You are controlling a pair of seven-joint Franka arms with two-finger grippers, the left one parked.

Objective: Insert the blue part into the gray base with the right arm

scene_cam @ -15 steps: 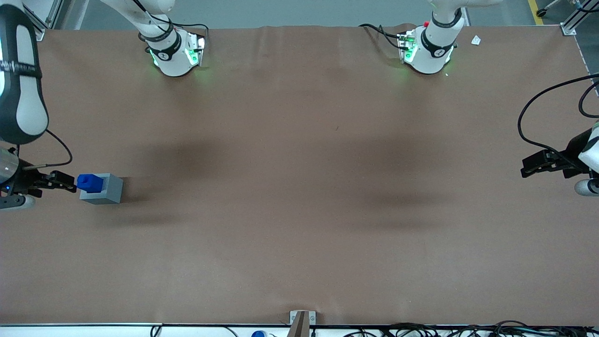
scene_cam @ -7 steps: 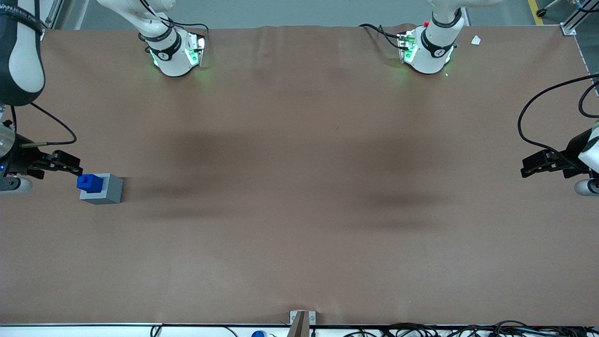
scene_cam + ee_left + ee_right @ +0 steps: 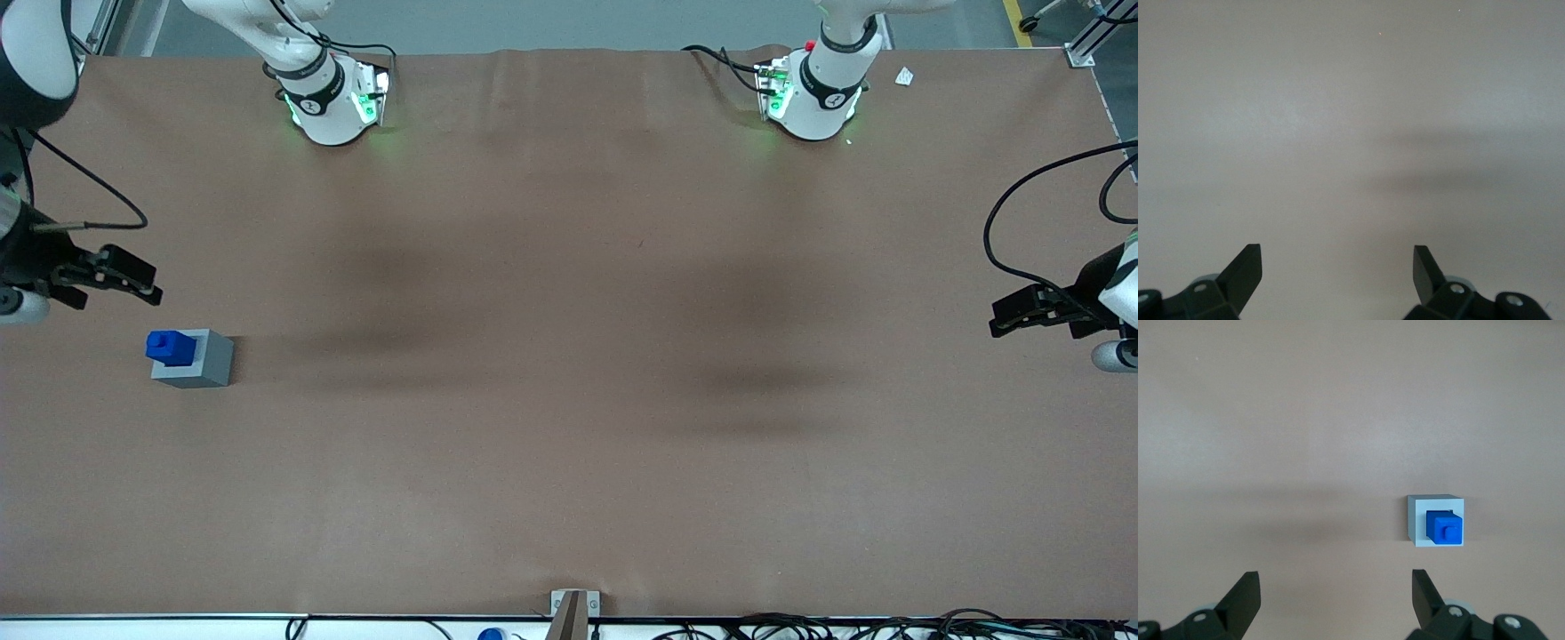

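You've got the small bright-blue plastic block with the little raised stud [image 3: 171, 348] sitting in the top of the light-gray plastic cube [image 3: 197, 359], down at the working arm's end of the worktop [image 3: 569, 356]. From the wrist camera, the blue block [image 3: 1444, 527] sits inside the cube's rim [image 3: 1416, 520], stud up and square to the walls, so I'd judge the insertion done or very nearly so.

Your black two-finger claw [image 3: 114, 274] hangs above the worktop, farther from the front camera than the cube and well apart from it. Its fingers [image 3: 1240, 599] are spread wide with nothing between them.

On handling: both pieces look like hard, rigid plastic, light and smooth. Expect no give, and expect the block to slip if you pinch it off-centre. If you need to reseat it, take the blue block by two flat opposing side faces below the stud; avoid the stud itself, which is too small for a secure pinch. The cube looks light enough to slide or tip if you push sideways, so press straight down.

The surface is a flat brown cover, slightly rippled near the arm bases [image 3: 331, 107], matte, probably with decent friction. Room is generous: nothing else lies near the cube, only soft shadows. A small white scrap [image 3: 904, 77] lies far off toward the parked arm's end.
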